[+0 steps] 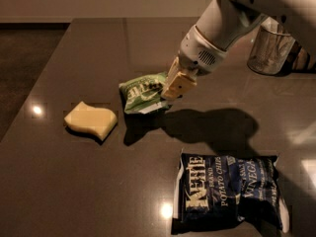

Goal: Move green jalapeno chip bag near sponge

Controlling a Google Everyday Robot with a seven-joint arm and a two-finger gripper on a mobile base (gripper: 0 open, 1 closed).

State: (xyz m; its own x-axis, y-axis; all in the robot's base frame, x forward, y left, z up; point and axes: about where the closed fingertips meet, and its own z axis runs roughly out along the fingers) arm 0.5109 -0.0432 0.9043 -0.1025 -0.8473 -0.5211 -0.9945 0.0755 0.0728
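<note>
The green jalapeno chip bag [141, 92] hangs a little above the dark tabletop, casting a shadow below it. My gripper [173, 87] is shut on the bag's right edge, its tan fingers [178, 84] pinching it, with the white arm reaching in from the upper right. The pale yellow wavy sponge [91, 120] lies flat on the table to the left of the bag, a short gap away.
A large dark navy-blue Kettle chip bag [228, 192] lies at the front right. A shiny metal cup [270, 50] stands at the back right. The table's left edge [42, 78] runs diagonally beside dark floor.
</note>
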